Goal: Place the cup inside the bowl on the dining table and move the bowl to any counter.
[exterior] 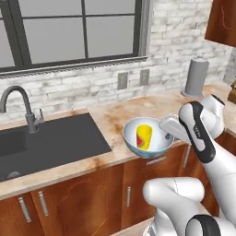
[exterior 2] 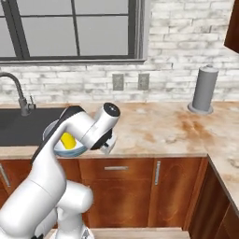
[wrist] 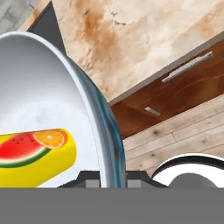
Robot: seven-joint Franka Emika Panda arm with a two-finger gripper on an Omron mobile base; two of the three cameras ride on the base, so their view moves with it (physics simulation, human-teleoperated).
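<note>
The gripper [exterior: 167,133] is clamped on the rim of the bowl [exterior: 148,138], one finger inside and one outside its wall, as the hand view shows with the rim running up between the fingertips. The cup [exterior: 144,137] already stands inside the bowl, upright with the fruit print facing the hand camera, so the first half of the task looks done and the step in hand is carrying the bowl to the counter [exterior: 120,120]. The bowl hangs out in front of the gripper, over the counter's front edge, with part of it above the cabinet doors [exterior: 143,184]; whether its base touches the marble yet I cannot tell. The next move, as I judge it, calls for pushing the bowl farther forward from the gripper, well onto the marble, lowering it level and only then parting the fingers; letting go here risks the bowl tipping off the edge. To the far side of the bowl from the gripper lie the sink [exterior: 46,143] and the faucet [exterior: 20,108]; the bowl should stay short of that basin. Well beyond the gripper stands a grey cylinder [exterior: 197,77], with two wall outlets [exterior: 133,79] near it, none in the way.
</note>
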